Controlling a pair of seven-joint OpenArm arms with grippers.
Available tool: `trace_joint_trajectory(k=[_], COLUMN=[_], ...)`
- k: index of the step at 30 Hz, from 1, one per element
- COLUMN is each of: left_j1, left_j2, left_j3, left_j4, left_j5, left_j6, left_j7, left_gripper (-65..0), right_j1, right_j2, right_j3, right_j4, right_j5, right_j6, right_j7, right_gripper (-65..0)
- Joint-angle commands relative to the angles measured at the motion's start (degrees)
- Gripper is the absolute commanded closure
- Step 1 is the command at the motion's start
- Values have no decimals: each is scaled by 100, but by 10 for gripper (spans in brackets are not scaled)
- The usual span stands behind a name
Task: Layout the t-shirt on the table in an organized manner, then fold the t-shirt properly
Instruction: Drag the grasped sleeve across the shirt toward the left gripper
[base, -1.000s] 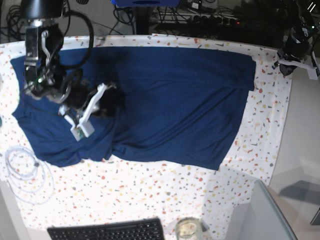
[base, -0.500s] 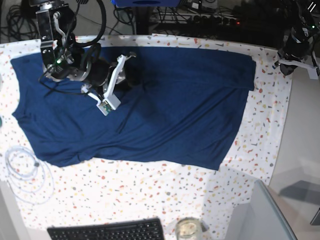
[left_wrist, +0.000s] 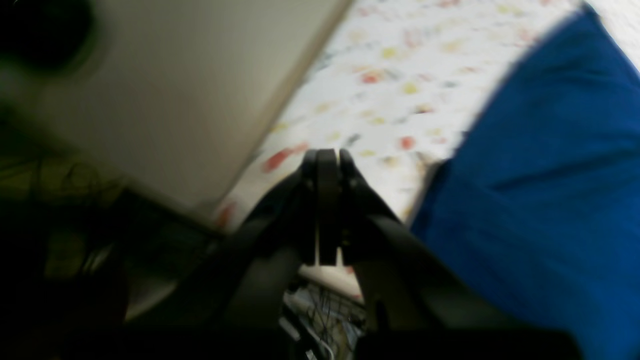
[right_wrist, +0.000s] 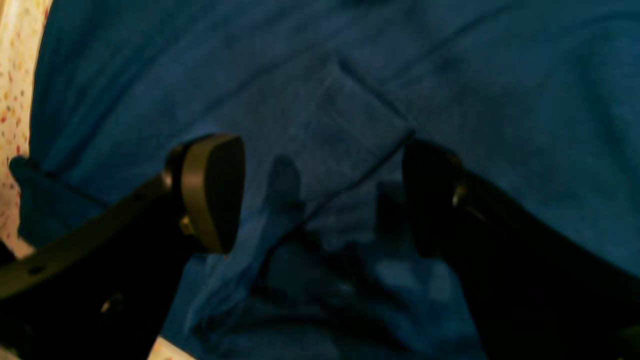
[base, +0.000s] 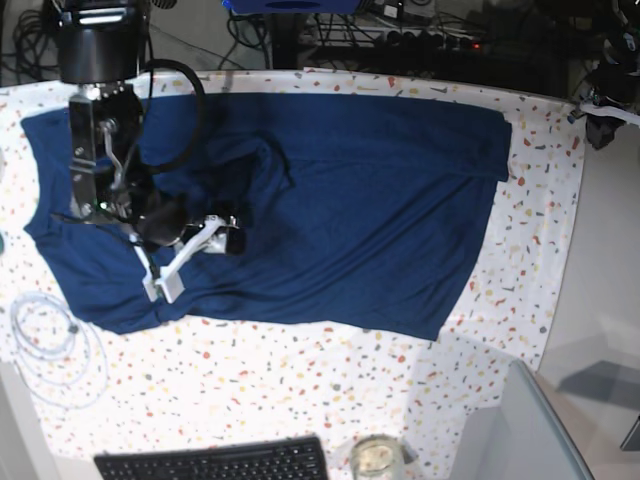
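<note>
— Across the middle of the base view, what lies on the desk (base: 300, 390)?

— The t-shirt (base: 350, 200), dark navy, spread nearly flat over the speckled white cover. It reaches from the left edge of the frame to the upper right, with its lower edge running down toward the lower middle. A ridge of creases stands up left of centre.

— And the right gripper (right_wrist: 320, 195)?

— It hangs over the left part of the cloth, jaws released and spread wide. In its wrist view the two dark pads sit apart, with a folded seam of the t-shirt showing between them. Nothing is pinched. A strip of speckled cover shows at the far left of that view.

— The left gripper (left_wrist: 327, 165)?

— Clenched, the two tips pressed together with nothing between them. It is off at the upper right corner of the base view, beyond the desk's edge and well apart from the cloth. Its wrist view is badly blurred: blue cloth on the right, speckled cover in the middle, a plain pale grey surface on the left.

— What surrounds the desk?

— A coil of white cable (base: 50, 345) lies at the lower left on the cover, just beside the shirt's corner. A black keyboard (base: 215, 462) is cut off by the bottom edge, with a glass jar (base: 377, 458) next to it, also cut off. A grey slanted panel (base: 540, 430) fills the lower right. Dark cables and equipment run along the top, too dim to make out.

— Anything hidden?

— The right arm covers part of the shirt's left side, so the cloth under it cannot be seen.
</note>
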Motion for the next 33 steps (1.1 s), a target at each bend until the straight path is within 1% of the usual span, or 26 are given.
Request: trace_joint_trajectory(k=[1, 2, 4, 9, 10, 11, 12, 14, 16, 17, 18, 19, 20, 21, 24, 27, 29, 30, 31, 33], left_j1=[49, 49, 49, 49, 49, 41, 41, 32, 41, 32, 41, 41, 41, 49, 49, 49, 49, 49, 49, 32], left_j2=[-78, -70, -17, 27, 27, 27, 18, 18, 1, -8, -8, -17, -52, -105, -157, -166, -201, -228, -237, -210], left_j3=[-142, -204, -300, -362, -362, -344, -344, -335, -371, -371, -379, -388, -388, -415, -652, -836, -924, -933, -933, -924], left_j4=[76, 68, 68, -47, -108, -161, -205, -240, -310, -354, -389, -407, -416, -425, -433, -460, -460, -460, -460, -398], left_j5=[-42, -42, -42, -33, -33, -33, -33, -33, -33, -33, -33, -33, -33, -33, -33, -25, -25, 37, 178, 696], left_j6=[-155, -322, -489, -498, -498, -498, -498, -498, -498, -498, -498, -498, -498, -498, -498, -498, -498, -498, -498, -498], left_j7=[-112, -112, -112, -112, -112, -112, -112, -112, -112, -112, -121, -130, -130, -130, -112, -112, -112, -112, -112, -112], left_gripper=[0, 0, 0, 0, 0, 0, 0, 0, 0, 0, 0, 0, 0, 0, 0, 0, 0, 0, 0, 0], right_j1=[192, 263, 350, 394, 394, 394, 394, 377, 350, 342, 306, 219, 148, 52, -291, -537, -564, -555, -529, -379], right_j2=[52, 52, 61, 61, 61, 61, 61, 61, 44, 35, 26, 8, -44, -115, -202, -211, -211, -211, -211, -220], right_j3=[15, 15, 15, 6, 6, 6, 6, 6, 6, 6, 6, 6, -29, -152, -715, -1533, -2086, -2385, -2675, -3256], right_j4=[-89, -282, -581, -836, -836, -836, -836, -827, -774, -713, -643, -502, -300, -89, 703, 1309, 1529, 1590, 1608, 1608], right_j5=[95, 95, 95, 86, 86, 86, 86, 86, 121, 121, 121, 130, 130, 130, 130, 112, 112, 112, 112, 112], right_j6=[13, 13, 13, 13, 13, 13, 13, 21, 48, 48, 57, 65, 83, 127, 162, 153, 13, -119, -251, -515], right_j7=[201, 272, 368, 615, 615, 606, 606, 606, 588, 588, 553, 456, 368, 289, 149, 149, 157, 157, 184, 201], right_gripper=[-461, -461, -461, -458, -444, -410, -360, -210, -41, 0, 0, -24, -27, -15, 0, -2, -2, -2, -2, -2])
